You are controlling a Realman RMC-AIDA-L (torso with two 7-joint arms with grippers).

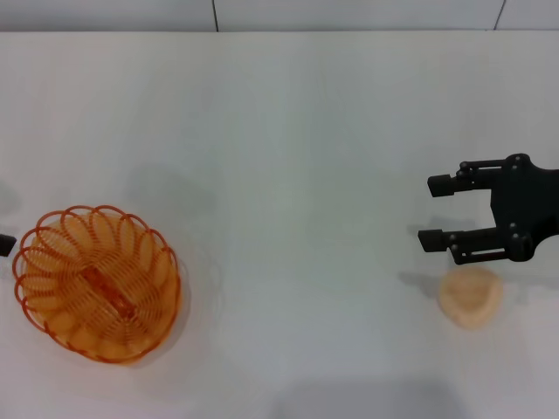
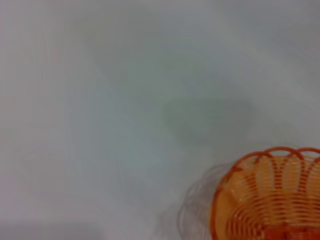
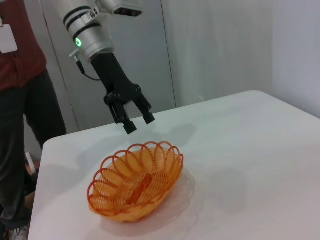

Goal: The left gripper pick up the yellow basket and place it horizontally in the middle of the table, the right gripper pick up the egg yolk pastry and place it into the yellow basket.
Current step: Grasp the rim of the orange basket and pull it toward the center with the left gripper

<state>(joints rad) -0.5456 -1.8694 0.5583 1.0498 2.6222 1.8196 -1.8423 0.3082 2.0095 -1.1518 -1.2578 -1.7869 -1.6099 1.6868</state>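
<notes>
The yellow basket (image 1: 96, 284) sits empty on the table (image 1: 288, 175) at the front left. It also shows in the left wrist view (image 2: 270, 200) and the right wrist view (image 3: 135, 181). My left gripper (image 3: 139, 123) hangs open in the air just above the basket's far rim, not touching it; in the head view only a black tip (image 1: 5, 244) shows at the left edge. The egg yolk pastry (image 1: 470, 297) lies at the front right. My right gripper (image 1: 439, 212) is open and empty, just beyond the pastry and apart from it.
A person in a dark red top (image 3: 20, 100) stands beside the table's left side. A grey wall and door panels (image 3: 200, 50) lie behind the table. White tabletop stretches between the basket and the pastry.
</notes>
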